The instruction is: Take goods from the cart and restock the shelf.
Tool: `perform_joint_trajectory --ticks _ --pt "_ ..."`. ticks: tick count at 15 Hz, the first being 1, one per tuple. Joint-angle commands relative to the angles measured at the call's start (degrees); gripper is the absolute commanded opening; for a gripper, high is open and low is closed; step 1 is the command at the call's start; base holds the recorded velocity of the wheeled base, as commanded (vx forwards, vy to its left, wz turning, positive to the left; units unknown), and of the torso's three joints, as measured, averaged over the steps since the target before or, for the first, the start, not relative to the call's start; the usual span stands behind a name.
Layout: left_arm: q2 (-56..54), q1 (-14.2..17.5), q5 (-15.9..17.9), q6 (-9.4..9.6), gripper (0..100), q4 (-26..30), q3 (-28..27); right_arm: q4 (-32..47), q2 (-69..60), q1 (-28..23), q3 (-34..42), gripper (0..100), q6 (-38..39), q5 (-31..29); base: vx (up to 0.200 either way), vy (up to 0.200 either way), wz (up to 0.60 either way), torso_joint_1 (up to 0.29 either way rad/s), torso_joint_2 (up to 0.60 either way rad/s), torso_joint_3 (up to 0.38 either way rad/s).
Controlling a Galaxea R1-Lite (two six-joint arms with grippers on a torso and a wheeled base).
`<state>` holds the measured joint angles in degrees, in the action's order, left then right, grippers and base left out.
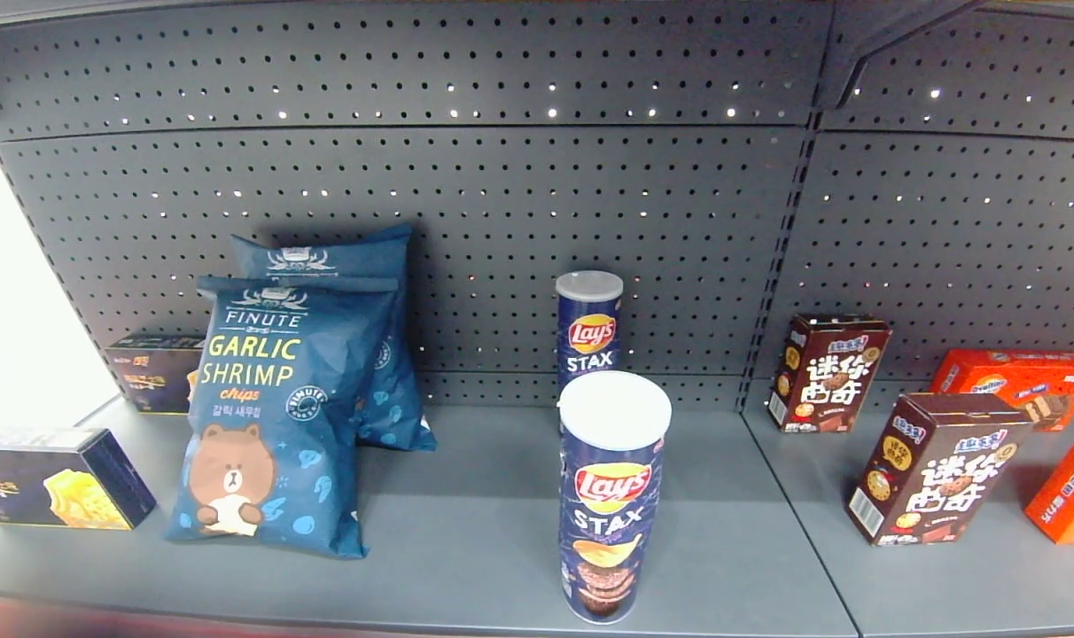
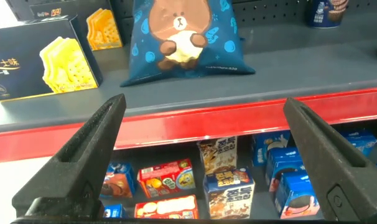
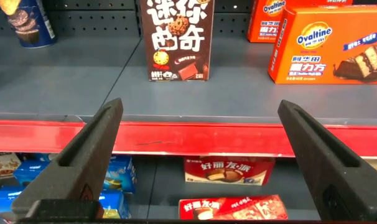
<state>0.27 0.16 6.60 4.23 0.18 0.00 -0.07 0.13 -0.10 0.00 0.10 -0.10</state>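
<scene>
Evidently partway: found dark-blue foil chip bags (image 1: 276, 416), tall blue crisp canisters (image 1: 612, 496) and brown biscuit cartons (image 1: 936, 465) standing on the grey metal shelf (image 1: 466, 532), with wide gaps between. Held left tool (image 2: 204, 102) and right tool (image 3: 201, 104) spread apart and empty before its red front edge; probably left much restocking undone.

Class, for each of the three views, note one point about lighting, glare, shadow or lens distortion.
Head view: glare washes out the left edge beside the dark box, light pricks through the pegboard, whose seams bow with wide-lens distortion. Left wrist view: the left gripper shows dark against the lit shelf. Right wrist view: the lower shelf under the red strip lies in shade.
</scene>
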Motion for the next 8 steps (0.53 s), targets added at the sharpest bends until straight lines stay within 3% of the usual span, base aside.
perform_joint_trajectory --ticks 1,8 --pt "-0.1 0.0 0.0 -0.01 100 0.0 0.0 0.0 -0.1 0.0 0.0 100 0.0 0.0 0.000 0.000 0.00 0.000 0.00 0.000" --pt "-0.1 0.0 0.0 -0.01 100 0.0 0.0 0.0 -0.1 0.0 0.0 100 0.0 0.1 0.000 0.000 0.00 0.000 0.00 0.000"
